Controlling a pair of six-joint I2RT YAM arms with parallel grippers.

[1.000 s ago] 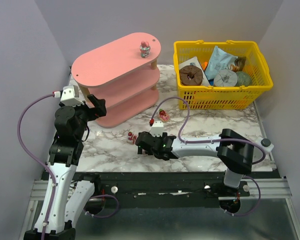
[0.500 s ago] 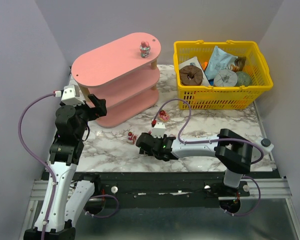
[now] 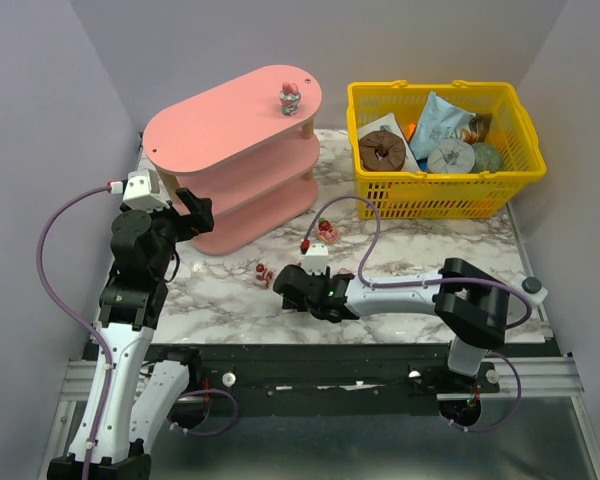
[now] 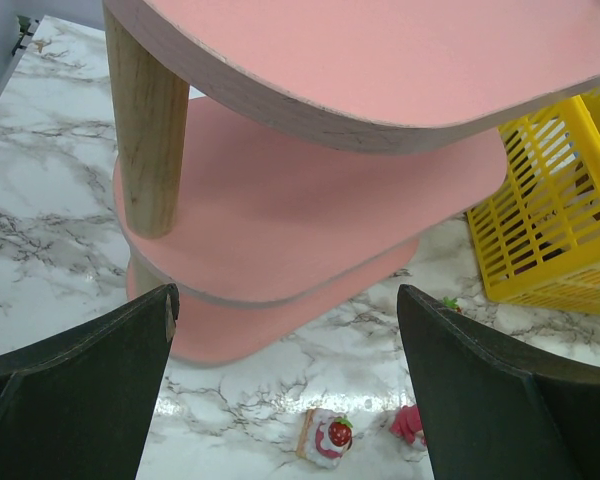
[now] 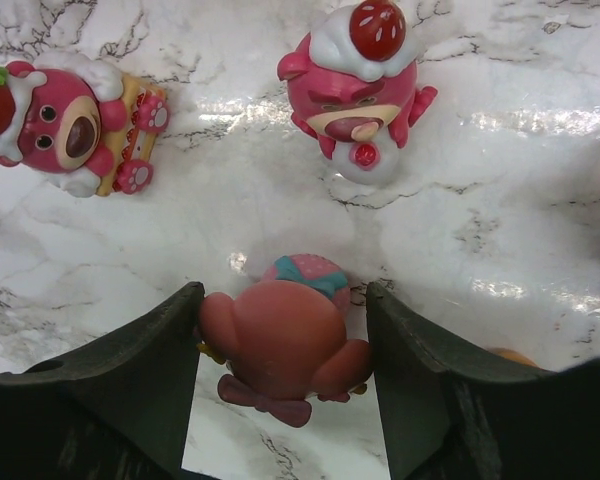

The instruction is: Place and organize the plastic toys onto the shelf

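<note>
The pink three-tier shelf (image 3: 220,130) stands at the back left, with one small toy (image 3: 290,98) on its top board. My right gripper (image 3: 280,283) is low over the marble and is shut on a red-brown figurine (image 5: 280,345), with both fingers against its sides. Two pink bear toys lie just beyond it, one with a strawberry on its head (image 5: 355,85) and one on a cake (image 5: 70,125). Another toy (image 3: 327,231) lies near the basket. My left gripper (image 3: 195,212) is open and empty beside the shelf (image 4: 310,210).
A yellow mesh basket (image 3: 435,195) with packets and a brown ring stands at the back right. In the left wrist view, a strawberry cake toy (image 4: 325,438) and a pink toy (image 4: 408,425) lie on the marble in front of the shelf. A purple cable loops near the right arm.
My right gripper has closed on the figurine among the toys on the marble. The left arm has not moved.
</note>
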